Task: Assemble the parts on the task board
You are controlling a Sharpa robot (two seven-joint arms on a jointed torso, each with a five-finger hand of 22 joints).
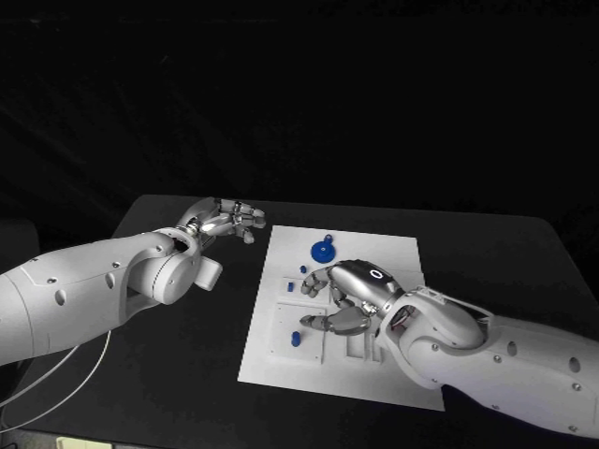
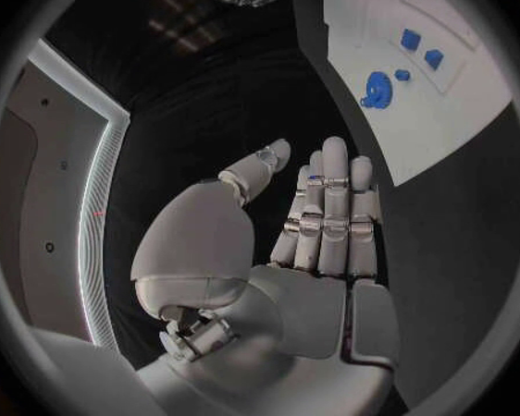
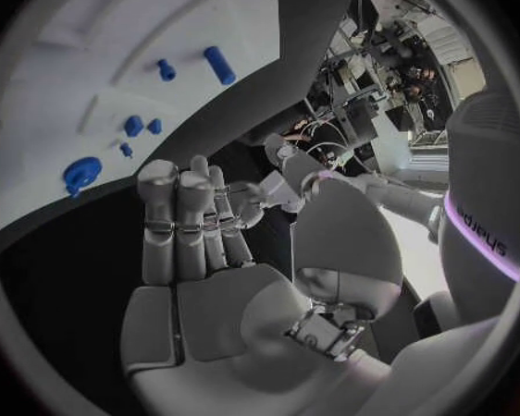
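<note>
Right hand (image 1: 343,297) empty over task board (image 1: 381,257).

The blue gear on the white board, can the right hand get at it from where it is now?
Probably yes. The right hand hovers over the task board, holding nothing, with the blue gear just beyond its fingers and a small blue part lying near it.

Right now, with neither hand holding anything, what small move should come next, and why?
Probably lower the right hand onto a nearby blue part: it hovers open over the task board, while the left hand sits off the board's edge, farther from the parts.
</note>
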